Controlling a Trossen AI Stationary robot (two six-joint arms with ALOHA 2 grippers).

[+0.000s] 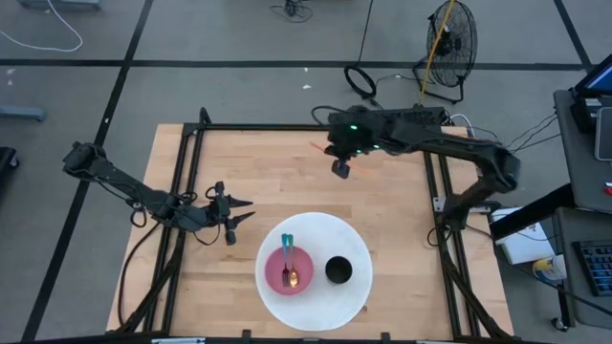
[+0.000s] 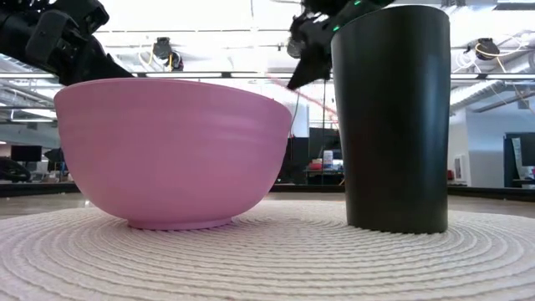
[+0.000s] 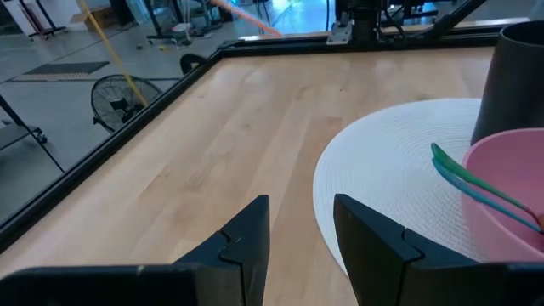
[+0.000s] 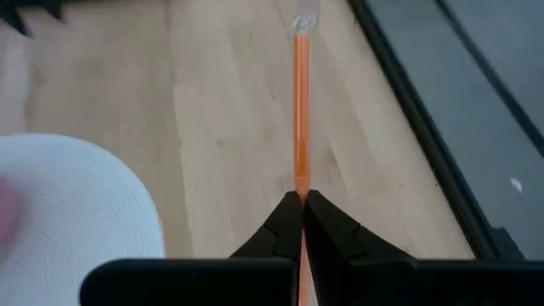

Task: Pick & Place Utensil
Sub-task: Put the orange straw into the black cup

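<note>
The right gripper (image 4: pixel 299 204) has its fingers pressed together on a thin orange utensil (image 4: pixel 300 110), which sticks straight out ahead of the tips over bare wood. From overhead that gripper (image 1: pixel 340 164) hangs above the far middle of the table (image 1: pixel 402 220), at about twelve o'clock from the white round mat (image 1: pixel 356 287), well apart from it, and the utensil (image 1: pixel 320 147) shows as a short reddish streak beside it. On the mat sits a pink bowl (image 1: pixel 288 270) at about nine o'clock and a black cup (image 1: pixel 338 270) just beside it toward three o'clock. Inside the bowl lie green and teal handles (image 1: pixel 287 250) and a yellowish utensil head (image 1: pixel 294 279). The left gripper (image 1: pixel 232 218) waits with its fingers (image 3: pixel 246 234) spread, well above the wood at between ten and eleven o'clock from the mat, pointing past the far side of the bowl.
</note>
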